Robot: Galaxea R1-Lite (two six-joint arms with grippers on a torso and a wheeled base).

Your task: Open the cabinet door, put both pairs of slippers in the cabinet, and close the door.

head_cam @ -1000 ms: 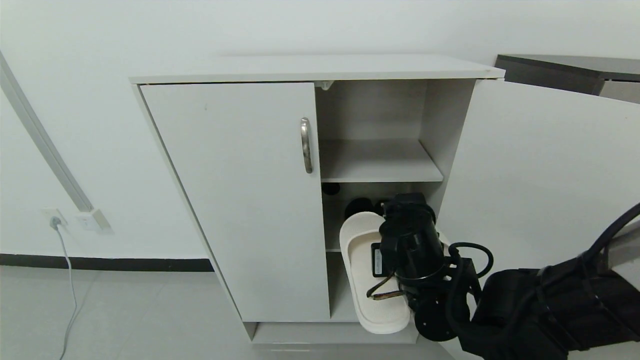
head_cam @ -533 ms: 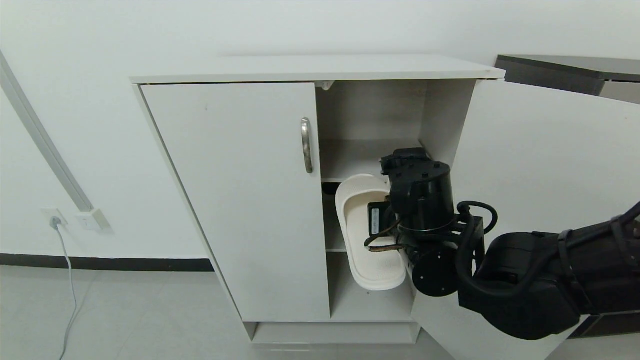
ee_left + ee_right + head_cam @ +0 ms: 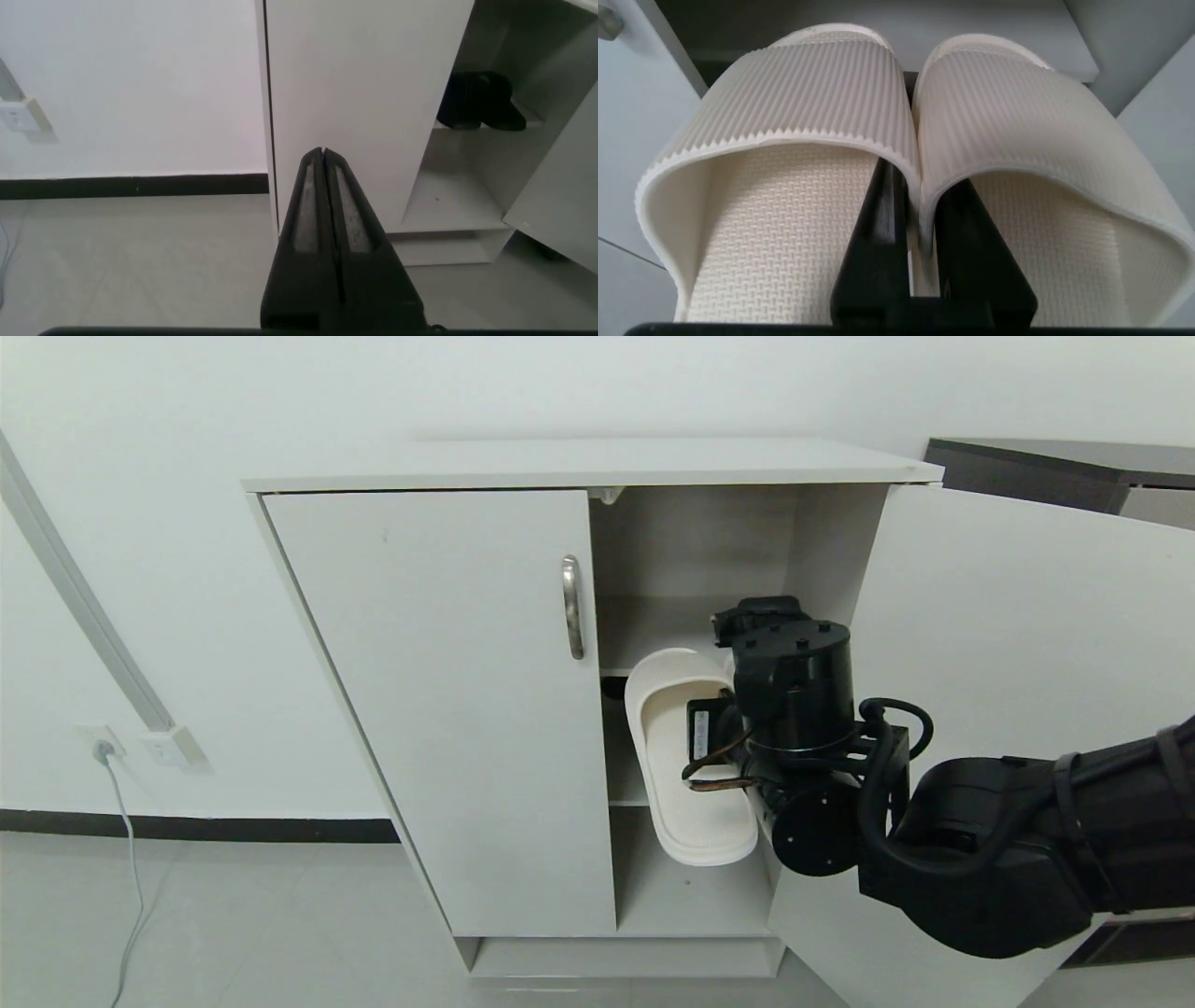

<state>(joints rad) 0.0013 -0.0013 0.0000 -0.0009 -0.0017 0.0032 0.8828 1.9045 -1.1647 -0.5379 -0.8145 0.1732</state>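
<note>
The right gripper pinches the white slippers by their touching inner straps, one slipper on either side of its fingers. Their toes are up by the front edge of the upper shelf in the cabinet. The left gripper, pressed together, hangs low before the closed left door.

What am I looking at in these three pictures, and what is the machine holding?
This is a two-armed robot facing a white cabinet. The wide picture comes from its head; the other two come from cameras on its wrists. The right gripper is shut on a pair of white slippers, pinching their inner edges together before the opening left by the open right door. The left gripper is shut and empty, aimed toward the closed left door. A dark pair sits on a shelf inside.
</note>
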